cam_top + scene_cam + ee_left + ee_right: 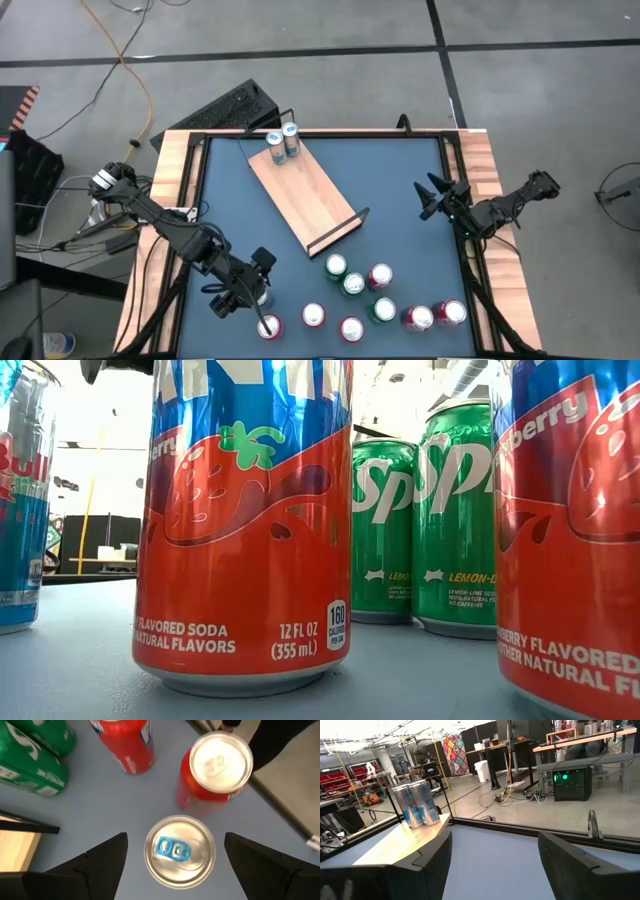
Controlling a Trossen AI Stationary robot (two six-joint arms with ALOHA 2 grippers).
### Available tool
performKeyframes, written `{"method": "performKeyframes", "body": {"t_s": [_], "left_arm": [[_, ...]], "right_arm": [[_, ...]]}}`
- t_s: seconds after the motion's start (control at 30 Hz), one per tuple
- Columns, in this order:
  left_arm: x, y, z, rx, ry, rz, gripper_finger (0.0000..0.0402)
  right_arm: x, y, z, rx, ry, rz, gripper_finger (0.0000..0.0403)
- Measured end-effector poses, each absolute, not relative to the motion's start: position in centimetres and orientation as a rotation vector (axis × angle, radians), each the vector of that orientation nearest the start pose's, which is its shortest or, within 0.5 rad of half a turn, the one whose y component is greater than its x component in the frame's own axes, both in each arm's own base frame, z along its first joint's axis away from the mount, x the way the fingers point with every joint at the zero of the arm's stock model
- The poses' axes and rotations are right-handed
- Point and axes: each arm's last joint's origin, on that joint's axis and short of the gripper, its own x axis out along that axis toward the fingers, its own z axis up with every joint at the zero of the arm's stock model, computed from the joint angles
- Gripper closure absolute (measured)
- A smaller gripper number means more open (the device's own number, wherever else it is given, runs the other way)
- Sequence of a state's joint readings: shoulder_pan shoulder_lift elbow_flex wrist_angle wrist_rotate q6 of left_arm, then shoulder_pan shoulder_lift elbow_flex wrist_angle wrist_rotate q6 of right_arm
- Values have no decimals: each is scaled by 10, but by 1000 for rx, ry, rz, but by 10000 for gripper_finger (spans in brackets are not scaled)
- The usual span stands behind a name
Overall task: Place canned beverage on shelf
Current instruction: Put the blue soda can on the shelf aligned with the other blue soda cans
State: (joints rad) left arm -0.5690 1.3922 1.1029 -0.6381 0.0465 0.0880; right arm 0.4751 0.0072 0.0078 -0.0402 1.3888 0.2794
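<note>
Approach stage: left hand (pixel 172 862) hangs open directly above silver-topped can (pixel 180 851), fingers either side, not touching. Lower straight down, centre the can between the fingers, clear the neighbouring red can (pixel 215 770), then close. Shelf (pixel 300 195) lies well apart, carrying two cans. Right hand (pixel 432 196) waits open at the surface edge

We see the shelf (pixel 300 195) — a light-wood board with black end rails — lying diagonally on the bench, two slim blue-and-silver cans (pixel 283 142) upright at its far end. Another slim silver-topped can (pixel 180 851) stands upright between the left pincer's (pixel 175 857) spread fingers, beside red soda cans (pixel 313 316).
</note>
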Motion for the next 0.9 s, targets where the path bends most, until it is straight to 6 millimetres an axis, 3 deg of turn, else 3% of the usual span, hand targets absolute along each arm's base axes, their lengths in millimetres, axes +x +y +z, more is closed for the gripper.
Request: {"method": "performKeyframes", "body": {"t_s": [0.9], "left_arm": [[229, -147, 251, 308, 789, -612, 81]], "right_arm": [[79, 8, 163, 228, -104, -910, 121]]}}
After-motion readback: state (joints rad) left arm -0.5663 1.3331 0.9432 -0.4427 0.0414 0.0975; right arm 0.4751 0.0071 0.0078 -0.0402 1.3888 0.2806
